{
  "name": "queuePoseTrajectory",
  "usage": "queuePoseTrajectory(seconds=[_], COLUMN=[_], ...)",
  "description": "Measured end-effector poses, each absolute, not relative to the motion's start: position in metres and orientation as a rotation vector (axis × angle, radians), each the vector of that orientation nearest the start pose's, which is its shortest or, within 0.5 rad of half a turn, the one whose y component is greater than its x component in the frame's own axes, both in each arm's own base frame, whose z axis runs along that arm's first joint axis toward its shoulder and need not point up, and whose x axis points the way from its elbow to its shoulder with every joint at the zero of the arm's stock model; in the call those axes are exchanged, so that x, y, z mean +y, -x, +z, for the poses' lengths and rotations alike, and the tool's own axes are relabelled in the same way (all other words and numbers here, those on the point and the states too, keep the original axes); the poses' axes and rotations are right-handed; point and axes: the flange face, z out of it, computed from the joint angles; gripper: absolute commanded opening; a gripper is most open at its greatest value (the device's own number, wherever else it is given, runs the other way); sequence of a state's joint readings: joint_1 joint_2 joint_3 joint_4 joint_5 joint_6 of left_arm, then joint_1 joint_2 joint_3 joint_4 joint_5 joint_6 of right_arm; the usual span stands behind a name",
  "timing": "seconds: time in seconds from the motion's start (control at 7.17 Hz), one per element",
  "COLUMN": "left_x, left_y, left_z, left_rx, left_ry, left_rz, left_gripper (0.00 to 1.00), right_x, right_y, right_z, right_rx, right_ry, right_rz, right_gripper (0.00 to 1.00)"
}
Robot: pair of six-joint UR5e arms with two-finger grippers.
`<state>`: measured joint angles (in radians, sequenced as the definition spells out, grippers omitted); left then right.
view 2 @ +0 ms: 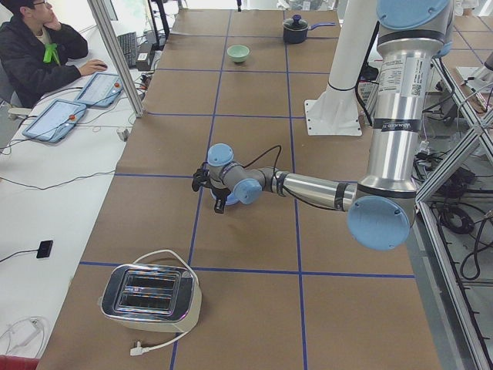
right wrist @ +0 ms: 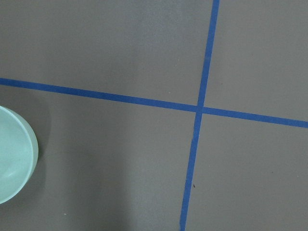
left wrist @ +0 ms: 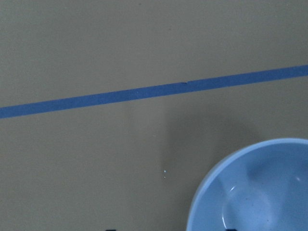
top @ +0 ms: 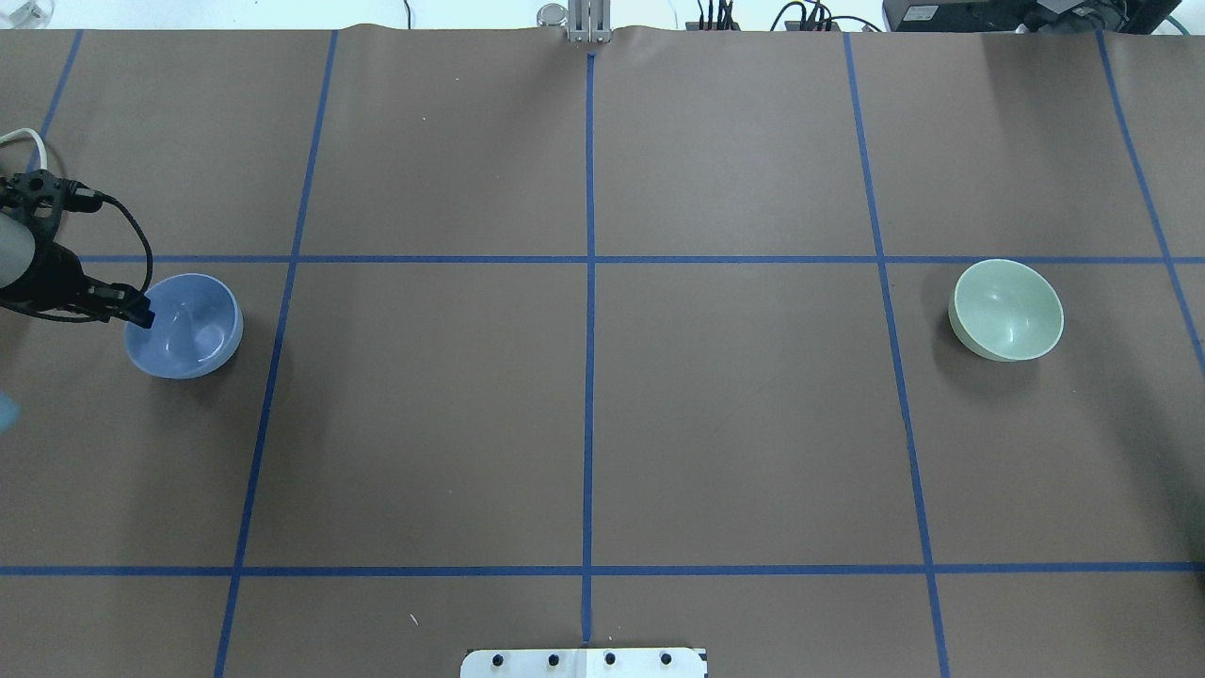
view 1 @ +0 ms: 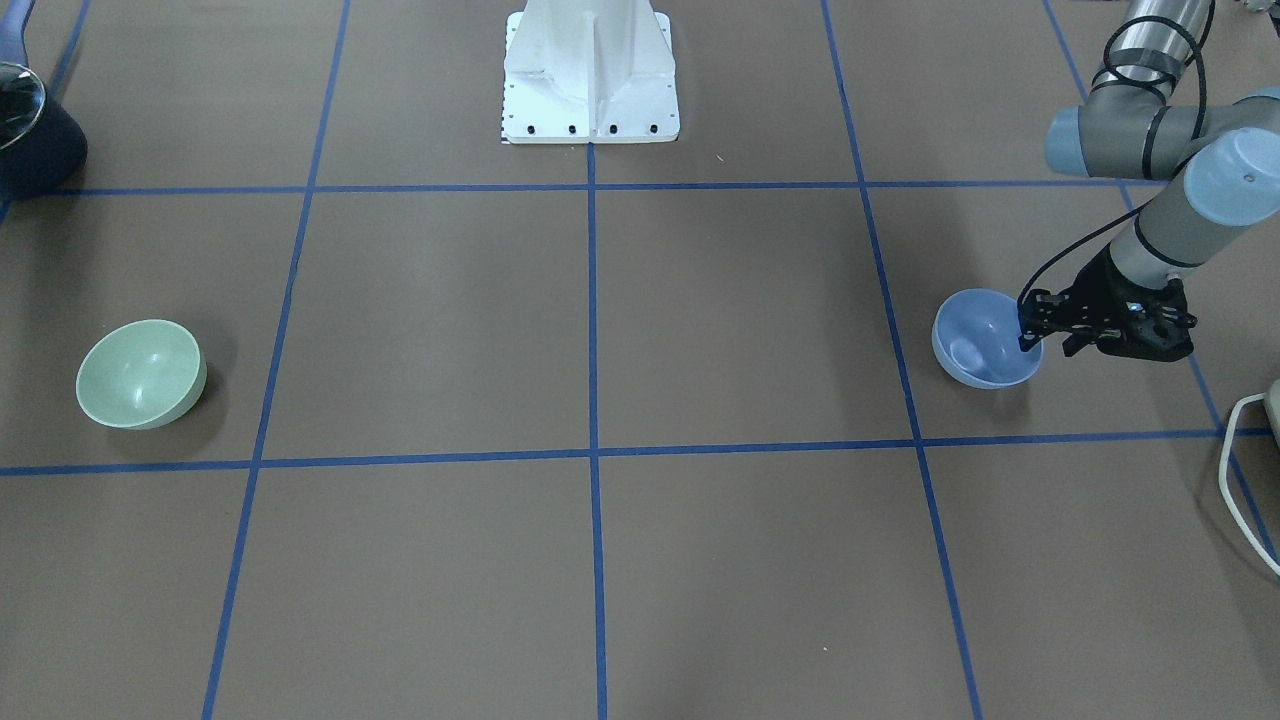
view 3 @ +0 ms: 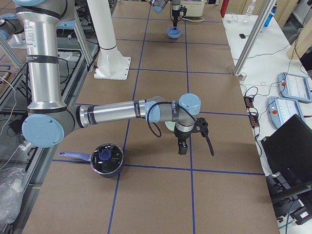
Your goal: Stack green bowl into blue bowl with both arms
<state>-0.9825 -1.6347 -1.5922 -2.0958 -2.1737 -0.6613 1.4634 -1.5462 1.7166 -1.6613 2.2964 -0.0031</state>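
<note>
The blue bowl (view 1: pixel 985 340) (top: pixel 188 325) sits upright on the table at my left end. My left gripper (view 1: pixel 1028 325) (top: pixel 139 313) is open and straddles its rim, one finger inside and one outside. The left wrist view shows the blue bowl (left wrist: pixel 255 190) at lower right. The green bowl (view 1: pixel 140 375) (top: pixel 1007 311) sits alone at my right end and shows at the left edge of the right wrist view (right wrist: pixel 14 154). My right gripper (view 3: pixel 182 146) shows only in the exterior left and right views, hanging beside the green bowl (view 3: pixel 168 127). I cannot tell whether it is open or shut.
A dark pot with a glass lid (view 1: pixel 25 120) (view 3: pixel 106 158) stands behind the green bowl near the robot's side. A toaster (view 2: pixel 150 297) with a white cable (view 1: pixel 1240 470) stands beyond the blue bowl. The white base stand (view 1: pixel 590 70) is at the table's middle back.
</note>
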Motion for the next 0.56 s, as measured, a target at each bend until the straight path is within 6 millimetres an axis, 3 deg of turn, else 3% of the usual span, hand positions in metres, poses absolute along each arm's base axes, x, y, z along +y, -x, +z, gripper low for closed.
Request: queuePoseTrajectory(seconds=[0.56], left_x=[-0.498], left_y=[-0.242], left_z=[0.545], left_rx=[0.849], left_ry=[-0.16], left_rz=[0.13], left_gripper=[0.0], right_x=[-0.507], right_y=[-0.013], right_z=[0.587], right_rx=[-0.729], right_ry=[-0.038], right_rz=[-0.134], right_gripper=[1.0])
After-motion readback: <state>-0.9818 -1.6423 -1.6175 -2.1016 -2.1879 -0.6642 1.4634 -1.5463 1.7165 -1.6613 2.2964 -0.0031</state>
